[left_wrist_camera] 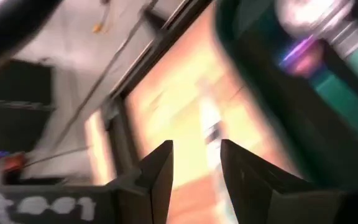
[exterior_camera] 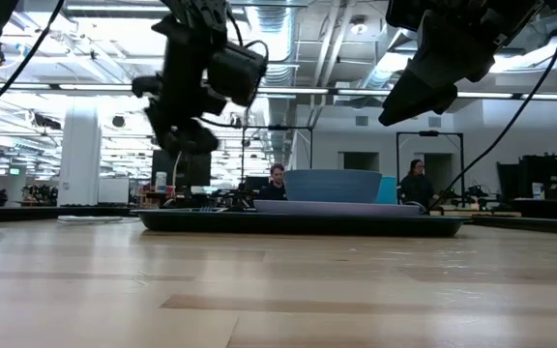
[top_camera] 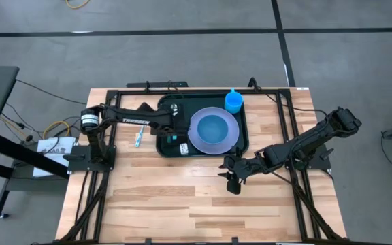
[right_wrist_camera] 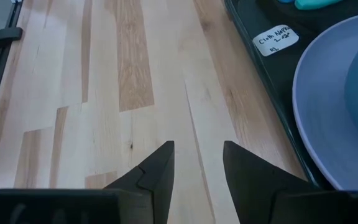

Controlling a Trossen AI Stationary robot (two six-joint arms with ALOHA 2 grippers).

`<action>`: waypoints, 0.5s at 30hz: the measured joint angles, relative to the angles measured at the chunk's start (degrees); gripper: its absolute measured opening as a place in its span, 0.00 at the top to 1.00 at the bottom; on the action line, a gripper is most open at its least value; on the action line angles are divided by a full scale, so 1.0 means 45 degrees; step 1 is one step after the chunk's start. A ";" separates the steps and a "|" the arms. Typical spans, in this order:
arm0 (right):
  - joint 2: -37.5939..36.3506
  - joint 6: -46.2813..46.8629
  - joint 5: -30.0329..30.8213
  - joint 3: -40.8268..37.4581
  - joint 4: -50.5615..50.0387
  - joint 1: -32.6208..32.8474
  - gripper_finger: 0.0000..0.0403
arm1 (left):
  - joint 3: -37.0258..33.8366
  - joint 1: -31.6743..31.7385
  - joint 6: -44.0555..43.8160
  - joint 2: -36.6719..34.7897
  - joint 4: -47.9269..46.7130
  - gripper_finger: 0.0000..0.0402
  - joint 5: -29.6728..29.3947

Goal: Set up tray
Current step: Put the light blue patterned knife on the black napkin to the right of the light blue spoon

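tray: the dark tray (top_camera: 163, 144) lies flat on the far middle of the wooden bench (top_camera: 182, 204), rim up, between the two arms.
on the tray: a lavender plate (top_camera: 229, 137) sits toward the tray's right half, with a blue bowl (top_camera: 214, 127) inside it; a blue cup (top_camera: 233, 101) stands at the far right corner; two teal-handled utensils (left_wrist_camera: 347, 87) and a small white label (right_wrist_camera: 276, 39) lie on the tray's left part.
off the tray: one small teal item (top_camera: 139, 136), perhaps another utensil, lies on the bare wood just left of the tray.
left tool: the left tool (left_wrist_camera: 196, 162) hangs above the tray's left edge, fingers parted a little with nothing between them.
right tool: the right tool (right_wrist_camera: 197, 158) hovers over open wood near the tray's near right corner, fingers parted and empty.
done: by my judgement most of the setting is in place, plate, bowl, cup and two utensils.
left: likely the small item beside the tray has yet to go in; whether more pieces are due I cannot tell.
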 joint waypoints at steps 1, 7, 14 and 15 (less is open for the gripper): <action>0.0000 0.0001 -0.0003 0.0000 -0.0002 0.0000 0.68 | -0.0046 -0.0011 -0.0185 0.0000 -0.0696 0.70 0.0103; 0.0000 0.0005 -0.0024 0.0000 -0.0023 0.0196 0.68 | -0.1064 -0.0137 -0.0472 -0.0576 -0.1731 0.76 0.1038; 0.0000 0.0005 -0.0010 0.0000 -0.0073 0.0277 0.68 | -0.2873 -0.1062 -0.0098 -0.3427 0.0497 0.86 0.1781; 0.0000 0.0005 -0.0010 0.0000 -0.0080 0.0277 0.68 | -0.3160 -0.1111 0.0043 -0.3921 0.0917 0.87 0.1927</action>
